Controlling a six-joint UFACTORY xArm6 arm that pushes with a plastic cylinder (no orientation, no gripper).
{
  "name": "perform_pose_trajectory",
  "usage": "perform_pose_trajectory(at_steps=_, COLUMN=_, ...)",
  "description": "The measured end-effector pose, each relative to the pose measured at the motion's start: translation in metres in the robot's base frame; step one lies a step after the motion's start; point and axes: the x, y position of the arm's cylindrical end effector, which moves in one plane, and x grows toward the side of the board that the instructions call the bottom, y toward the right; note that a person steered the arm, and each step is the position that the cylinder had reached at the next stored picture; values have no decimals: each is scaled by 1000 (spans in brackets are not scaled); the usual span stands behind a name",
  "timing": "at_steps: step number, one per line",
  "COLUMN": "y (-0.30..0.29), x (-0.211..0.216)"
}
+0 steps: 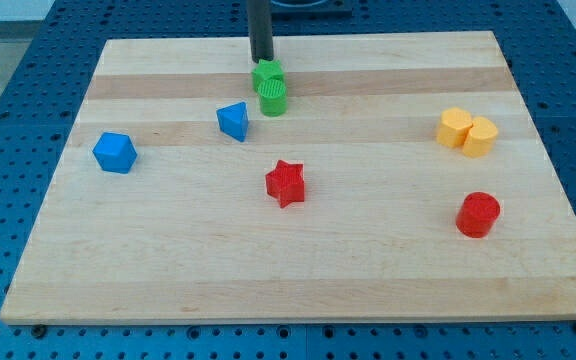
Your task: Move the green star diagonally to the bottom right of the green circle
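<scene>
The green star [266, 73] lies near the board's top centre, touching the green circle [274, 98], which sits just below and slightly right of it. My tip [261, 61] is at the star's upper edge, touching or almost touching it from the view's top. The dark rod rises straight up out of the frame.
A blue triangular block [233, 121] lies left of the green pair, and a blue cube-like block [115, 152] at the far left. A red star [286, 182] is at the centre. Two yellow blocks [467, 132] touch at the right, with a red cylinder [478, 214] below them. The wooden board [298, 280] rests on a blue pegboard.
</scene>
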Motion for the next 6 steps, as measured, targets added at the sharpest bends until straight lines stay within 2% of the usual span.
perform_pose_trajectory(at_steps=1, y=-23, x=2)
perform_pose_trajectory(at_steps=2, y=-29, x=36)
perform_pose_trajectory(at_steps=3, y=-24, x=36)
perform_pose_trajectory(at_steps=4, y=29, x=42)
perform_pose_trajectory(at_steps=6, y=107, x=98)
